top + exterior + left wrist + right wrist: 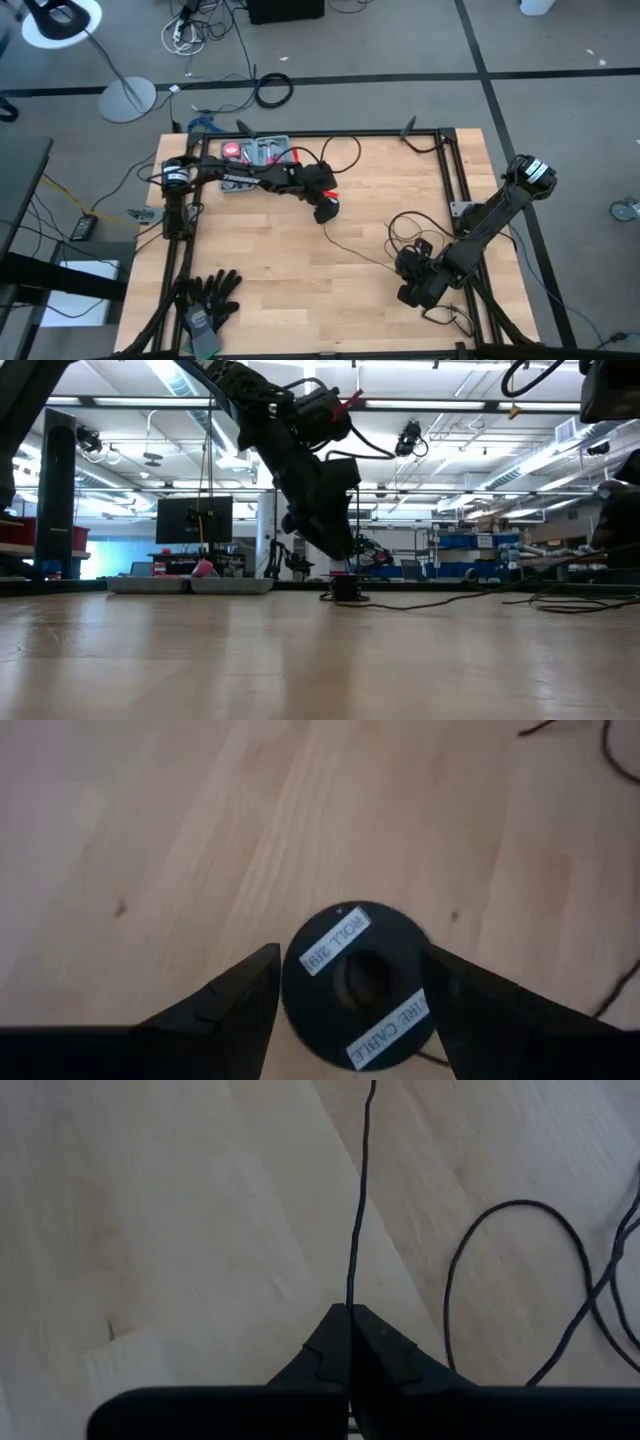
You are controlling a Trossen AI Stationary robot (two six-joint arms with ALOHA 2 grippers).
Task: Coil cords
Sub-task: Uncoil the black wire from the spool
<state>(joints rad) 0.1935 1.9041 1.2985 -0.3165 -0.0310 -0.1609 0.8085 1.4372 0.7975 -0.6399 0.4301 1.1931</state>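
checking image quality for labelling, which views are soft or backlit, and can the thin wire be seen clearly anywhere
Left wrist view: the disc is soft, its labels barely legible. Low view: ceiling lights leave the left gripper a dark silhouette. Right wrist view: the wire is crisp at the right gripper.

High cam: straight down, far, covers the whole table (300, 290) and both arms. Low cam: table height, level across the boards into the room. Left wrist: close over the puck (355, 985). Right wrist: close on the wire (358, 1200). High shares the puck, near 12 o'clock of table centre (327, 212).
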